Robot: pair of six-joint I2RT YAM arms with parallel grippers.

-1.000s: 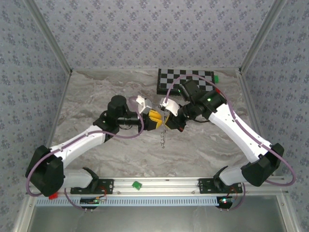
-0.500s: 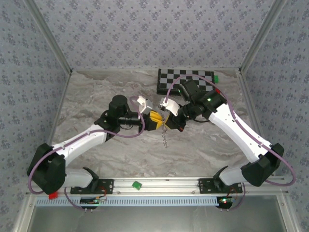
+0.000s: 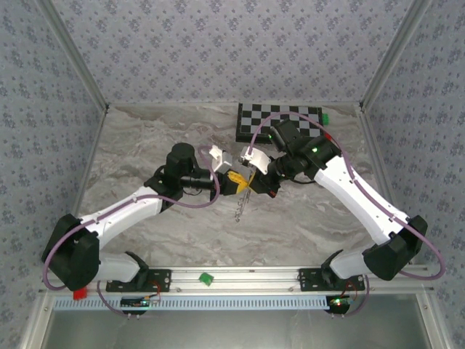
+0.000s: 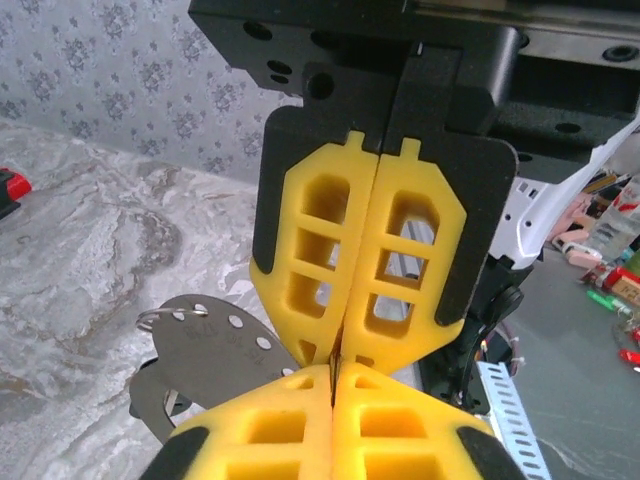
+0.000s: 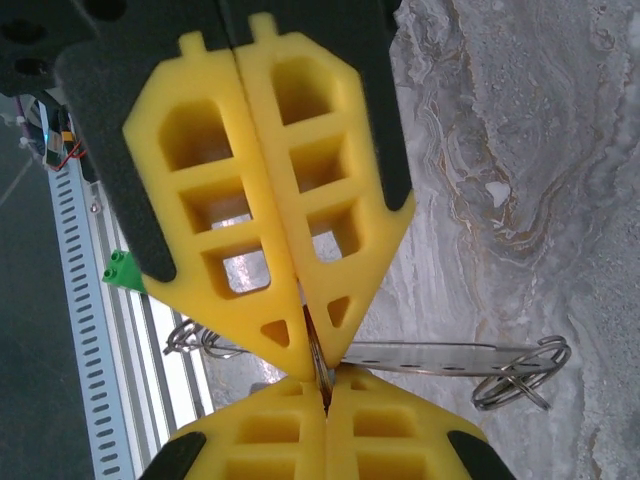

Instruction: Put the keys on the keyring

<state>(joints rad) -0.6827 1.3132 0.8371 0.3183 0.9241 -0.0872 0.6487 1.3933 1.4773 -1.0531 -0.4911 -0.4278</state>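
My two grippers meet tip to tip above the middle of the table. The left gripper (image 3: 235, 182) (image 4: 333, 370) is shut, and so is the right gripper (image 3: 253, 182) (image 5: 325, 388). A thin dark-brass edge of the keyring (image 5: 318, 350) is pinched between both pairs of yellow fingers. A flat silver-grey metal plate with small holes (image 4: 200, 350) (image 5: 440, 357) sticks out beside the tips. Small wire rings (image 5: 515, 380) hang at its end. A short chain of metal pieces (image 3: 240, 209) dangles below the grippers.
A checkerboard (image 3: 280, 120) lies at the back with a green block (image 3: 326, 116) at its right end. Another green block (image 3: 206, 277) (image 5: 122, 270) sits on the front rail. More wire rings (image 5: 195, 343) show under the right gripper's view. Patterned walls enclose the table.
The left gripper has closed its fingers onto the keyring at the right gripper's tips. The left arm has shifted slightly right, and the dangling chain has swung a little left.
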